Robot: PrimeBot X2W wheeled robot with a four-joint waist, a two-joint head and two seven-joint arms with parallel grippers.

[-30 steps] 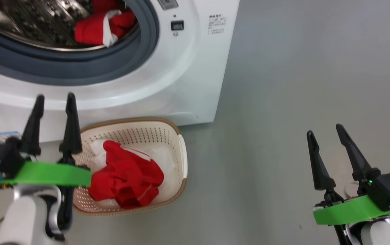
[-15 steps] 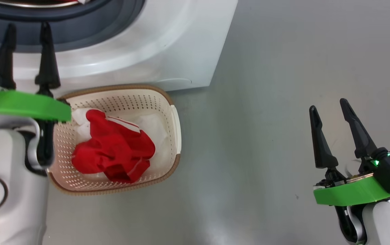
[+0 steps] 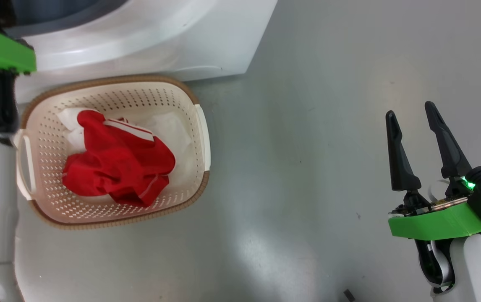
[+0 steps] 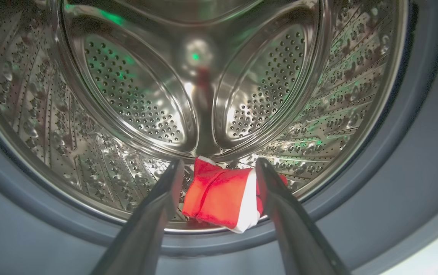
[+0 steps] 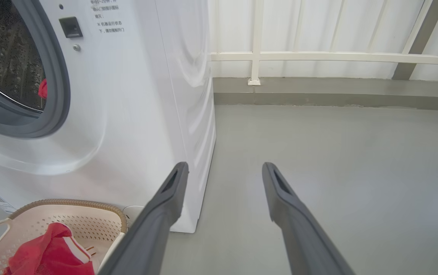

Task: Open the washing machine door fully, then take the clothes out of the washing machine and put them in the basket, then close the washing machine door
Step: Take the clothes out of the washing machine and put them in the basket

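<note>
Basket [image 3: 139,98] holds 1 red garment [image 3: 114,163]; drum [image 4: 135,88] holds 1.

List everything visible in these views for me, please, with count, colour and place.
washing machine: one, white, behind the basket.
drum: one, steel, inside the washing machine.
gasket: one, grey, ringing the drum's mouth.
basket: one, cream with brown rim, on the floor.
basket garment: one, red with white trim, inside the basket.
drum garment: one, red with white trim, low at the drum's front.
floor: grey.
railing: one, white, beyond the machine.
left tool: one, dark, open, aimed into the drum.
right tool: one, dark, open, over the floor.
</note>
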